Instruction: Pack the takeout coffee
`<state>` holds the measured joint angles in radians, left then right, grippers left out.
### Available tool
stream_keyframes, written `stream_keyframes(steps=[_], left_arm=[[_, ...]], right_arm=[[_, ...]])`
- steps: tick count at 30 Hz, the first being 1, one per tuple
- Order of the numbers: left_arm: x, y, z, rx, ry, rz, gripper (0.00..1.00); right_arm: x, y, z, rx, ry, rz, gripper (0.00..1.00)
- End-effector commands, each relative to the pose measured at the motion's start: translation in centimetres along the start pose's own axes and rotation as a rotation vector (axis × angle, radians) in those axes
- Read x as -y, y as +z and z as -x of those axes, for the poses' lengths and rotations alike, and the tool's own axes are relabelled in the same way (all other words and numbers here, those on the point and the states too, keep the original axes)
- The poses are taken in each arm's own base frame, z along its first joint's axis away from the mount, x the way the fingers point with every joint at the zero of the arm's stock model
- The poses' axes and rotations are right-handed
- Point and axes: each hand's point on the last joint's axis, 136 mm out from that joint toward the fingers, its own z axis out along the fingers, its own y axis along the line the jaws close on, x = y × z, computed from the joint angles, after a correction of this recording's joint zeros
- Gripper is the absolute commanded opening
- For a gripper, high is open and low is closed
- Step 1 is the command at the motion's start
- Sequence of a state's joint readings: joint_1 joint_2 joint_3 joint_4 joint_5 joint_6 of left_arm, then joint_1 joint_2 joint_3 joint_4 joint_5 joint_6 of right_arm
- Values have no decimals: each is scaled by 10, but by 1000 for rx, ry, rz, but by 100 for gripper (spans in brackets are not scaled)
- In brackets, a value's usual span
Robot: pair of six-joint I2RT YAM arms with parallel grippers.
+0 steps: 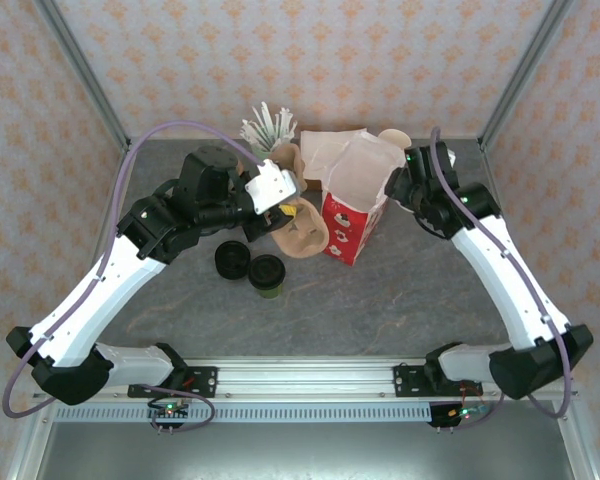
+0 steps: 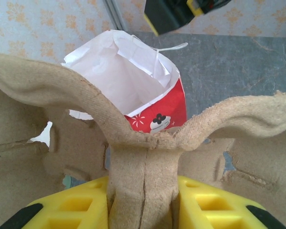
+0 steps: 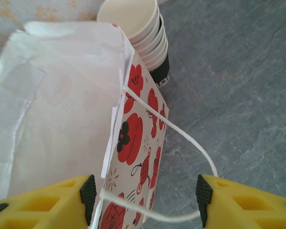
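My left claw (image 2: 143,198) is clamped on the centre ridge of a pulp cup carrier (image 2: 52,90), which sits just beside the open mouth of the red paper bag (image 1: 352,228). The takeout coffee (image 1: 267,276) stands lidded on the table (image 1: 410,295), on the near side of the carrier and outside the bag. A second black round thing (image 1: 231,262) is next to it (touching or not, I cannot tell).

My right claw (image 3: 145,195) gapes wide at the bag's rim, with the wall edge and the white string handle (image 3: 181,133) between the fingers.

The bag is printed with red flowers and black blossoms. The right wrist view shows stacked cream-rimmed cups (image 3: 133,21) behind the bag. The overhead view shows white sticks (image 1: 265,125) behind the carrier.
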<state>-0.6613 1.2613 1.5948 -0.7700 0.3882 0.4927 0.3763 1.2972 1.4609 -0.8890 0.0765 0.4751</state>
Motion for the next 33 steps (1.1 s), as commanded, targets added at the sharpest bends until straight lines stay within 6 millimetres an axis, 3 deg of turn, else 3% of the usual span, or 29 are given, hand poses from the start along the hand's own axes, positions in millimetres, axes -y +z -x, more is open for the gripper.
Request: stream_keyframes(steps=[1, 6, 18, 22, 28, 33], left_arm=[[-3, -11, 25, 88, -7, 12, 34], [-4, -12, 27, 91, -9, 16, 34], [-5, -3, 25, 78, -21, 10, 34], [-4, -3, 29, 86, -31, -5, 34], [9, -8, 40, 120, -53, -86, 34], [22, -13, 49, 136, -98, -168, 33]], right_arm=[[-12, 6, 7, -20, 39, 52, 59], [-20, 20, 1, -62, 48, 76, 57], [-24, 29, -10, -108, 56, 95, 54], [-22, 32, -10, -113, 39, 82, 38], [-26, 25, -12, -145, -33, 98, 2], [-37, 6, -20, -186, -110, 200, 0]])
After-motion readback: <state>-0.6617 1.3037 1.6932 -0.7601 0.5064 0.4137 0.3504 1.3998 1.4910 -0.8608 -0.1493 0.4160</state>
